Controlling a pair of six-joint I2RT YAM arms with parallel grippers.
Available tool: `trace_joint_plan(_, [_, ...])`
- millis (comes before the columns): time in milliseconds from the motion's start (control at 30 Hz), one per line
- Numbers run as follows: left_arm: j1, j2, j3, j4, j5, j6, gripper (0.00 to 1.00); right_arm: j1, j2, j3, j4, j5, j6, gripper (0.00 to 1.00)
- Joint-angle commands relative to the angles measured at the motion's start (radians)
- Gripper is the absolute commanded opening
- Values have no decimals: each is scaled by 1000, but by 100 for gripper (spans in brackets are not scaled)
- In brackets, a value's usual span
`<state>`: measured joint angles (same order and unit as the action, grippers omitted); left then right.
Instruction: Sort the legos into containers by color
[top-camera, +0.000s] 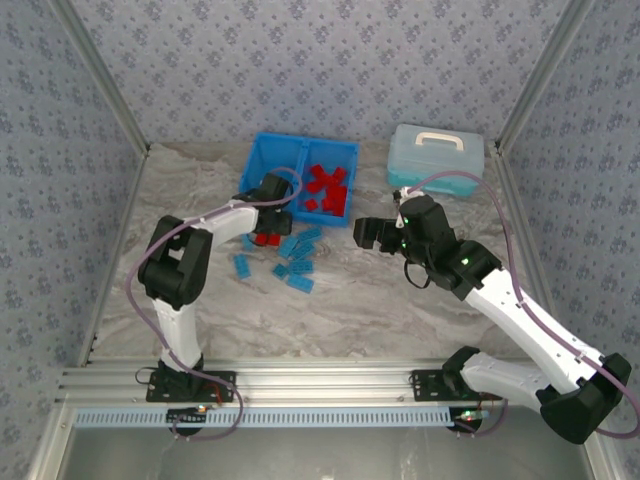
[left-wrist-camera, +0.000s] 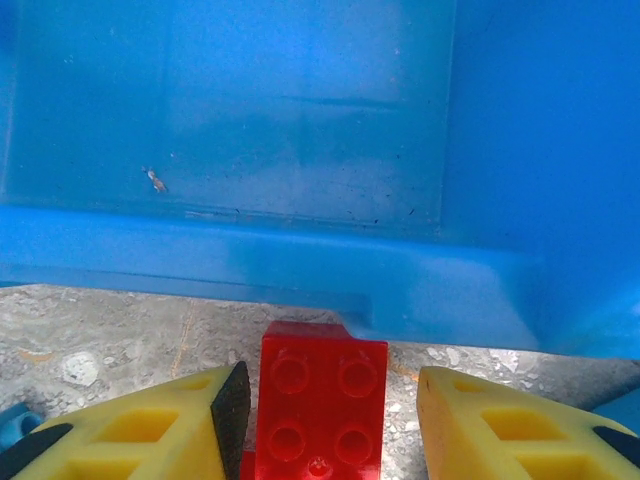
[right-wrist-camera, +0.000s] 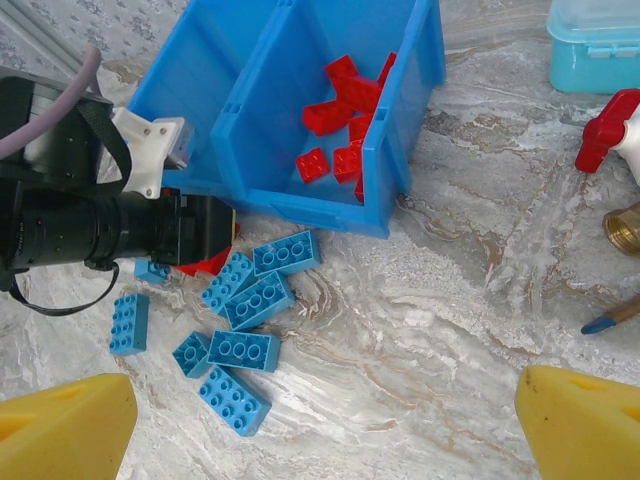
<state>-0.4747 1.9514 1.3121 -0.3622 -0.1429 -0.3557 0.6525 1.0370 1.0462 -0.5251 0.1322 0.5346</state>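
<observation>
Left tool (left-wrist-camera: 332, 388) is open, straddling a red lego (left-wrist-camera: 322, 400) on the surface (left-wrist-camera: 110, 340) against the bin (left-wrist-camera: 250, 265). Right tool (top-camera: 372, 233) is open and empty.

Risks: the brick sits off-centre and may twist on closing. The empty left compartment (top-camera: 275, 165) lies straight ahead, but reds go in the right compartment (right-wrist-camera: 290, 100).

Count: eight light blue legos (right-wrist-camera: 243, 350) loose, about seven reds binned.
</observation>
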Motion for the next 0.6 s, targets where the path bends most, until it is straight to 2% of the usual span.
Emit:
trace_joint_plan(0, [-19,17,0,6,-17,1,48,1,-3,32,-12,7,12,100])
trace_joint_plan(200, [-36,3,-37,24,-47,-6,44,4,-1,34,-7,5,15,100])
trace_joint_plan(467, [-43,11,-56,24,-58,-10,43,9,-3,43,-12,6,16,100])
trace_joint_plan(567, [-43,3,-59,19,-64,-17,39,13,-3,44,-10,6,18,100])
